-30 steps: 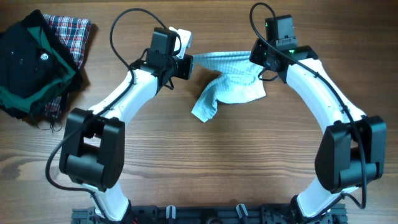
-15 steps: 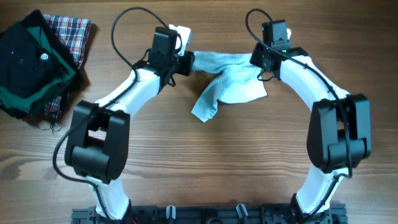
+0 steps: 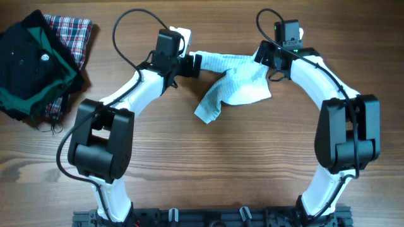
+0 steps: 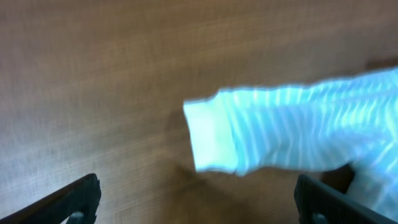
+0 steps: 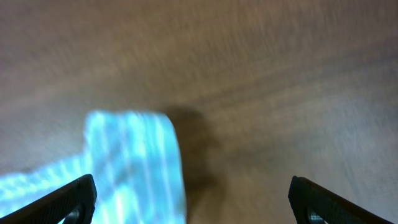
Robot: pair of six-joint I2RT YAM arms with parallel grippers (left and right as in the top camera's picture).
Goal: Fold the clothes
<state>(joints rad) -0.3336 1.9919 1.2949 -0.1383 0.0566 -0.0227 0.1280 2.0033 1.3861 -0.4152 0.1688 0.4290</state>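
The clothes (image 3: 238, 87), a small pale-blue ribbed garment, lie crumpled at the table's far middle, one sleeve reaching left and a corner trailing toward the front. My left gripper (image 3: 196, 63) is at the left sleeve end, open. In the left wrist view the sleeve cuff (image 4: 210, 138) lies flat on the wood just beyond the open left gripper (image 4: 198, 205). My right gripper (image 3: 262, 58) is at the garment's upper right edge, open. In the right wrist view the cloth's end (image 5: 134, 163) lies inside the left finger (image 5: 69, 198), and the right gripper (image 5: 194, 202) holds nothing.
A black-and-green garment (image 3: 28, 63) is piled at the far left on a red plaid cloth (image 3: 74, 31). Both arms arch in from the near edge, their bases at the front of the wooden table (image 3: 208, 164).
Both grippers have opened and let go of the garment's ends. The cloth that was stretched between them now lies slack on the table.
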